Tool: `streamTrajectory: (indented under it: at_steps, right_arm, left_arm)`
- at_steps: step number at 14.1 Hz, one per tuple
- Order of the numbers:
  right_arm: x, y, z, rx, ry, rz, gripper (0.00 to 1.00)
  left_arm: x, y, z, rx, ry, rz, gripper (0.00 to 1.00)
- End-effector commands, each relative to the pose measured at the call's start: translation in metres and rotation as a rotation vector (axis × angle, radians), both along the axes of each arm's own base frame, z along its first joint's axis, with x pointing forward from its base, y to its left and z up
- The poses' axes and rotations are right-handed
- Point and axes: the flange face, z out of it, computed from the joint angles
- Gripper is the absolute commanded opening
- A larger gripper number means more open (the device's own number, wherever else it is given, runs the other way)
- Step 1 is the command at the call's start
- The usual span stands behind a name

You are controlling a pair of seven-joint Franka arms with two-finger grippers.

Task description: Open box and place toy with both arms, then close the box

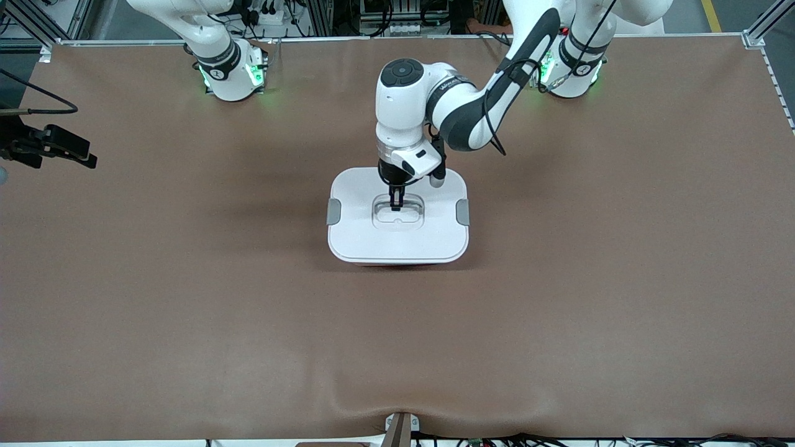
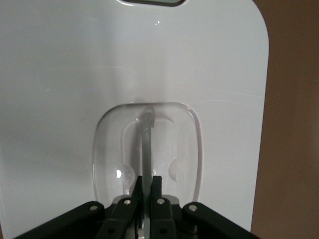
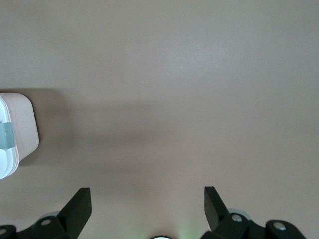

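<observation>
Gripping the clear handle (image 2: 147,149) sunk in the white lid (image 1: 397,239), the left claw (image 1: 395,205) is pinched shut directly above the box (image 1: 397,261). The lid sits on. The right claw (image 3: 148,206) waits wide open, empty, over bare desk (image 1: 186,310). The toy is unseen, perhaps already inside.

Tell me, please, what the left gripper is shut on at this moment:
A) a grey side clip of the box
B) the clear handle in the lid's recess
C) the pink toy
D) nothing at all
B: in the left wrist view the left gripper has its fingers pinched on the clear handle standing up from the recess in the white lid.
</observation>
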Motion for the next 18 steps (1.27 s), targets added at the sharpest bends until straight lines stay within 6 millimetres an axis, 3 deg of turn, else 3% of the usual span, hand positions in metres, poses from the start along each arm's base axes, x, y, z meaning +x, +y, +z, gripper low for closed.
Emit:
streamTrajectory:
  at_steps: [1, 9, 16, 18]
  right_arm:
    - [-0.002, -0.003, 0.005, -0.020, -0.012, -0.002, 1.00]
    - [0.001, -0.007, 0.016, -0.022, -0.059, -0.007, 1.00]
    - [0.005, -0.030, 0.023, 0.005, -0.113, -0.047, 1.00]
    - [0.004, -0.032, 0.021, 0.006, -0.104, -0.050, 1.00]
  left_arm:
    - [-0.002, -0.001, 0.003, -0.012, -0.027, 0.004, 0.00]
    - [-0.003, 0.000, -0.001, -0.021, -0.019, 0.058, 0.00]
    - [-0.003, 0.000, -0.004, -0.014, -0.011, 0.061, 0.00]
    - [-0.003, 0.000, -0.004, -0.012, -0.011, 0.062, 0.07]
